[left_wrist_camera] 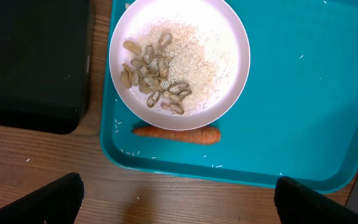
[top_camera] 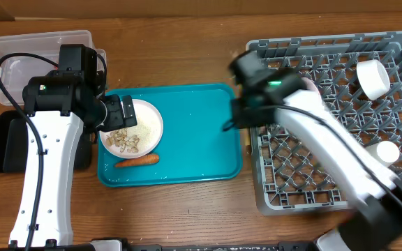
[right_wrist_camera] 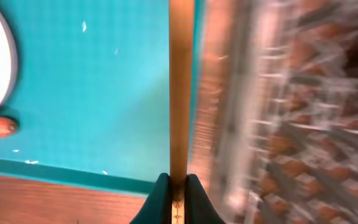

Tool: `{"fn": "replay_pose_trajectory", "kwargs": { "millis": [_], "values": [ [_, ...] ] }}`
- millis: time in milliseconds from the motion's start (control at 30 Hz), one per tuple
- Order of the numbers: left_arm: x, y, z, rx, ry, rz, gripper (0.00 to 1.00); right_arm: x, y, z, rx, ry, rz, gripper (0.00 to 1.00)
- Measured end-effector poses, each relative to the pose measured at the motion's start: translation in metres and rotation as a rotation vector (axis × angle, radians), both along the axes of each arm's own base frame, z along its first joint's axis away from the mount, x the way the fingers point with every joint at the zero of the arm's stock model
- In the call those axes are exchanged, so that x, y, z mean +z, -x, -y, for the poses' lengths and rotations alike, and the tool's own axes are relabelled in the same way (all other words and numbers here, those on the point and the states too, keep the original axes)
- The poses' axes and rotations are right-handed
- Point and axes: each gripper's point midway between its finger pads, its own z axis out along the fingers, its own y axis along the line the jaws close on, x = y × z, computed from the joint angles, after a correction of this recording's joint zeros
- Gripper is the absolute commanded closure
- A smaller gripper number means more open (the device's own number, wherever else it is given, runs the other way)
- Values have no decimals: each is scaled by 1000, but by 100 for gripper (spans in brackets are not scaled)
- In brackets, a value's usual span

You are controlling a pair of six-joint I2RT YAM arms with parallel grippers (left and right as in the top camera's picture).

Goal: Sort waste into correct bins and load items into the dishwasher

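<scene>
Now right jaws clamp chopstick (right_wrist_camera: 181, 93): light, stiff, thin, slippery; mid-length pinch best. Left jaws wide near plate (left_wrist_camera: 124, 30).

On the right wrist view I see the dish rack (right_wrist_camera: 291, 112) blurred and the chopsticks (right_wrist_camera: 181, 87) cut by the top edge; overhead, the right arm (top_camera: 316, 132) is smeared.

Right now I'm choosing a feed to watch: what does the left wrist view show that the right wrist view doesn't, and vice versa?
Left wrist only: peanut shells and rice on the plate, the black tray, the open left gripper. Right wrist only: the chopsticks pinched in the shut right gripper, the blurred dish rack. Both: the teal tray, the carrot, the plate's edge, the table.
</scene>
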Motion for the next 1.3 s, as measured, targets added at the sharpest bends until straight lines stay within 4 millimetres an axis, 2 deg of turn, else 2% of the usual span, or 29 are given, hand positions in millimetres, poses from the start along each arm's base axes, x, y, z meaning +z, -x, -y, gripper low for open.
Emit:
{"fn": "replay_pose_trajectory", "kwargs": {
  "millis": [67,133,233,400,533,633,667,900,967,1033,1133,1200,1300],
  "values": [
    [0,0,0,0,0,0,0,13,6,23,-37,15,-4,96],
    [0,0,0,0,0,0,0,11,9,37,-60,36,-26,96],
    [0,0,0,0,0,-1,0,-9,13,49,-72,68,-81,96],
    [0,2,0,0,0,-8,0,-52,30,57,-45,114,-167,96],
    [0,2,0,0,0,-8,0,-72,37,62,-37,139,-186,95],
    [0,2,0,0,0,-8,0,-76,37,64,-34,149,-185,73],
    [0,2,0,0,0,-8,0,-76,36,64,-39,150,-182,69],
    [0,2,0,0,0,-7,0,-75,36,67,-32,166,-179,64],
    [0,0,1,-2,7,0,0,-71,36,67,-32,163,-170,63],
    [1,-2,4,-5,20,10,0,-61,32,67,-42,146,-136,56],
    [2,-9,9,-14,47,39,0,-27,19,74,-87,93,-28,50],
    [2,-16,14,-27,60,64,0,1,14,90,-143,57,55,49],
    [-7,-24,29,-67,78,89,4,30,17,119,-241,16,126,46]
  ]
}}
